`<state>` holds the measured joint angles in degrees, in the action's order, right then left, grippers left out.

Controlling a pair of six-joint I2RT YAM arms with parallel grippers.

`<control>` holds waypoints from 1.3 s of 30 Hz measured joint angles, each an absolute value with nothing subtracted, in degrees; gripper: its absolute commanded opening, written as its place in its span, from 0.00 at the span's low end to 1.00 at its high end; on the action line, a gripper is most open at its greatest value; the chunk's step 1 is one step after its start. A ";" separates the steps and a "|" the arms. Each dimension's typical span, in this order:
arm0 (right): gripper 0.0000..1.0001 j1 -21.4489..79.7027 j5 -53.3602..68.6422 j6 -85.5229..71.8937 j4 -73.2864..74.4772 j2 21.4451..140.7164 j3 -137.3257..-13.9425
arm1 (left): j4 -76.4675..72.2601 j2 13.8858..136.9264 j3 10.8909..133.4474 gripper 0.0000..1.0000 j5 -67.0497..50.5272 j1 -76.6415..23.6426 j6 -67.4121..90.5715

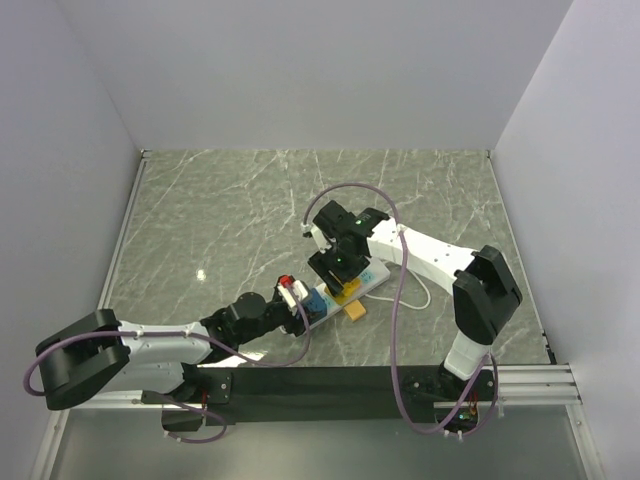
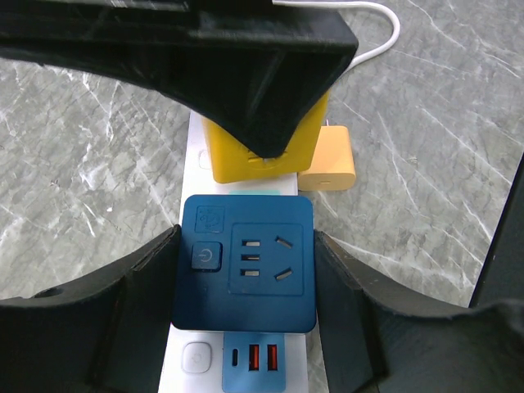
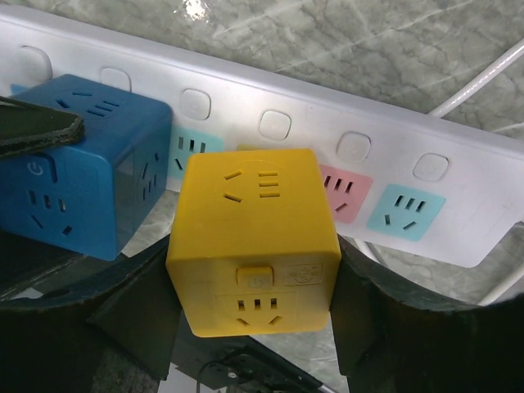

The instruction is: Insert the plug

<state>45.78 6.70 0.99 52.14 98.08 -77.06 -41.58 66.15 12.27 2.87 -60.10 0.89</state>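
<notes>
The right fingers [image 3: 372, 303] are half spread and pinch a yellow cube-shaped plastic socket adapter [image 3: 254, 241] by two opposite sides. The left fingers [image 2: 143, 299] are spread about as far and clamp a blue cube-shaped plastic socket adapter [image 2: 244, 262] the same way, one pad against each side.

Both cubes sit over a long white plastic power strip [image 1: 372, 280], which lies near the middle of the grey marbled worktop [image 1: 230, 220]. The strip's long axis runs from near left to far right. The yellow cube is the farther one along it and the blue cube the nearer. One teal socket shows on the strip between them, so the cubes stand just apart. Whether the yellow cube's pins are fully home I cannot tell. Each cube turns a socket face upward, away from the strip.

A small orange plastic charger block [image 2: 327, 160] lies just beside the strip's near edge, next to the yellow cube. A white cable [image 2: 385, 33] leaves the strip's far-right end. Open worktop stretches to the far and left, bounded by white walls [image 1: 60, 150].
</notes>
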 measured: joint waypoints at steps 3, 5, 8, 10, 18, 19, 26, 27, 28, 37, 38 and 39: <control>0.00 45.78 6.57 0.95 51.88 97.91 -76.47 | -41.69 66.70 12.62 0.01 2.90 -60.10 0.84; 0.00 45.78 6.39 0.89 51.77 97.62 -76.12 | -41.71 67.05 12.88 0.01 2.92 -60.10 0.82; 0.00 45.78 5.72 0.51 51.46 97.32 -75.72 | -41.65 67.40 13.19 0.01 3.07 -60.20 0.82; 0.00 45.78 5.28 -0.16 51.42 97.32 -75.72 | -41.60 67.37 13.21 0.01 3.11 -60.25 0.82; 0.00 46.15 3.75 -2.33 51.27 97.27 -75.68 | -41.60 67.37 13.21 0.01 3.31 -60.36 0.82; 0.00 46.26 3.46 -2.57 51.20 97.19 -75.61 | -41.60 67.37 13.21 0.01 3.33 -60.36 0.82; 0.00 46.57 1.34 -4.05 50.57 96.31 -74.56 | -41.60 67.40 13.21 0.01 3.51 -60.47 0.82; 0.00 46.61 1.17 -4.25 50.52 96.25 -74.50 | -41.63 67.40 13.21 0.01 3.53 -60.49 0.82; 0.00 46.68 1.04 -4.47 50.50 96.20 -74.43 | -41.63 67.40 13.21 0.01 3.55 -60.51 0.82; 0.00 47.00 0.58 -4.89 49.78 95.64 -73.76 | -41.78 67.66 13.28 0.01 4.21 -60.86 0.82; 0.00 47.22 0.36 -4.89 49.80 95.64 -73.76 | -41.76 67.75 13.39 0.01 4.29 -60.90 0.82; 0.00 47.48 0.08 -4.91 49.80 95.70 -73.76 | -41.74 67.77 13.43 0.01 4.36 -60.95 0.82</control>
